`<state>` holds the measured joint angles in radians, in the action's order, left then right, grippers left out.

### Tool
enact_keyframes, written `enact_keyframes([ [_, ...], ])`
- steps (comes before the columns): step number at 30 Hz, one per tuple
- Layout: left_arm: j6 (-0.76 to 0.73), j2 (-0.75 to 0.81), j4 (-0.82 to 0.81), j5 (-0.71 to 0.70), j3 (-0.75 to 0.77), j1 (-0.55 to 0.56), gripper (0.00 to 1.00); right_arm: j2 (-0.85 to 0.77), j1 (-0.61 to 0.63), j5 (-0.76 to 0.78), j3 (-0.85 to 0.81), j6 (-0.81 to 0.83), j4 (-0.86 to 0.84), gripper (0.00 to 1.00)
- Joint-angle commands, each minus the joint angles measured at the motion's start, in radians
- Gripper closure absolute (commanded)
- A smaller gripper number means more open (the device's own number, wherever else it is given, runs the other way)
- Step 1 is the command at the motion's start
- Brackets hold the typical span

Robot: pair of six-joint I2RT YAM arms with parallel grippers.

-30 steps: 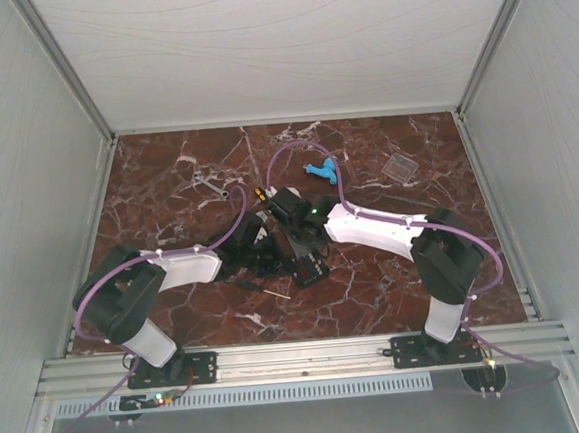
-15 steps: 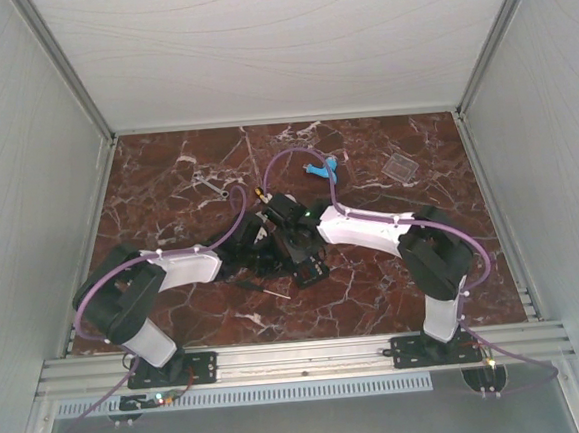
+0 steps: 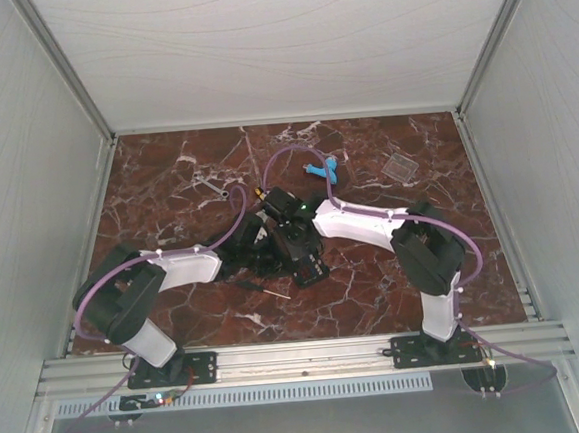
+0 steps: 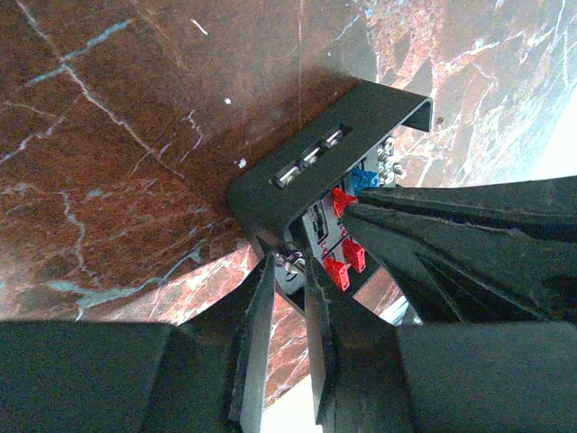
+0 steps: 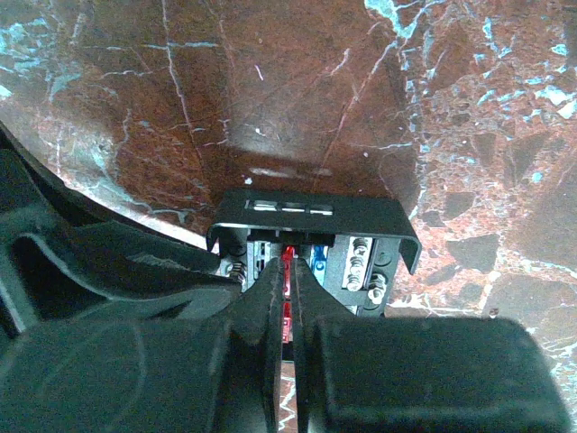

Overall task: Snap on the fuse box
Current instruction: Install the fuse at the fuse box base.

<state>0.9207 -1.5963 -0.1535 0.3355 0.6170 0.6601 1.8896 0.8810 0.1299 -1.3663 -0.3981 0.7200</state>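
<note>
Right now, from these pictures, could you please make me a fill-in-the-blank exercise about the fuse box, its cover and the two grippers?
1. The clear cover lies on the ___, apart from the fuse box.
2. Inside the box, the fuses that show are red or ___.
3. The left gripper grips the box, and the shut tips of the right gripper point at a ___ fuse.
Missing words: table; blue; red.
</note>
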Motion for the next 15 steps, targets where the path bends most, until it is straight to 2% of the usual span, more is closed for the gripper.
enact_keyframes([
  [1, -0.034, -0.025, 0.121, -0.029, -0.037, 0.006, 0.81, 0.092, -0.045, 0.042, 0.022, 0.028, -0.019, 1.00],
  [10, -0.036, -0.029, 0.121, -0.027, -0.036, 0.009, 0.82, 0.208, -0.050, 0.028, 0.031, 0.042, -0.058, 1.00],
  [15, -0.037, -0.023, 0.125, -0.029, -0.037, 0.009, 0.82, 0.111, -0.039, 0.005, 0.057, 0.046, -0.068, 1.00],
])
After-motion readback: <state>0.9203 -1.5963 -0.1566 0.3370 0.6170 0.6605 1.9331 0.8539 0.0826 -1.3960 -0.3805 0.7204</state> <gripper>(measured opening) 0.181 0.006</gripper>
